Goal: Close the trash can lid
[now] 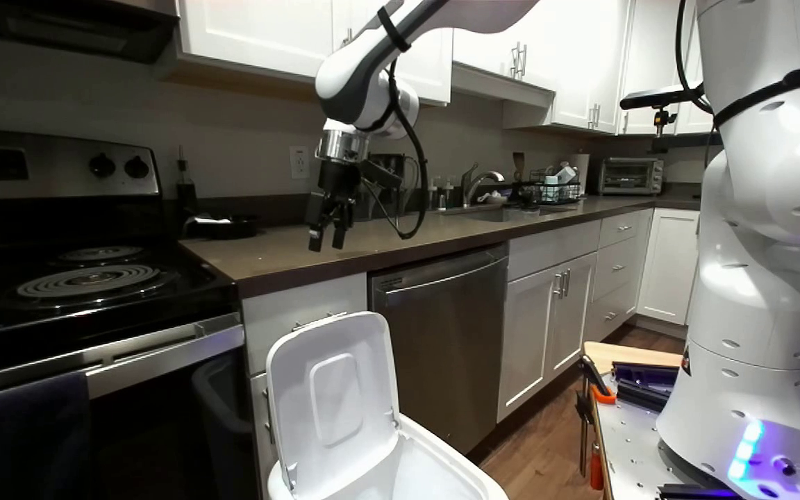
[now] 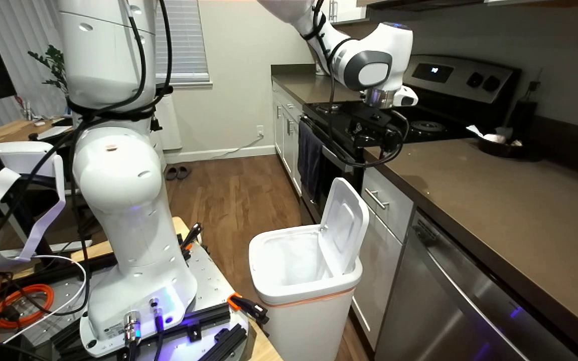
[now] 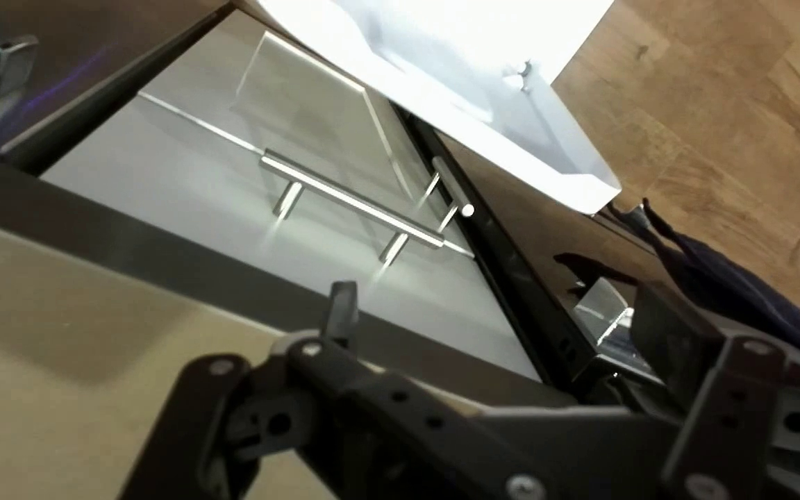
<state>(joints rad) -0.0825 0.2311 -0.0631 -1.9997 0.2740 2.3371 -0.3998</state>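
The white trash can (image 1: 452, 462) stands on the floor in front of the cabinets; it also shows in an exterior view (image 2: 309, 321). Its lid (image 1: 337, 396) stands up, hinged on the cabinet side, and the bin's mouth is uncovered; the lid also shows in an exterior view (image 2: 344, 225). In the wrist view the upright lid (image 3: 435, 83) is at the top, beyond the drawer front. My gripper (image 1: 327, 239) is open and empty, above the lid and by the counter's front edge, touching neither. Its spread fingers also show in the wrist view (image 3: 511, 319).
The brown countertop (image 1: 289, 250) lies beside and below my gripper. The stove (image 1: 94, 285) with a dark towel (image 2: 309, 155), the drawer handle (image 3: 351, 198) and the dishwasher (image 1: 442, 347) flank the bin. Upper cabinets (image 1: 254, 35) hang behind the arm. The robot's table (image 2: 219, 281) stands near the bin.
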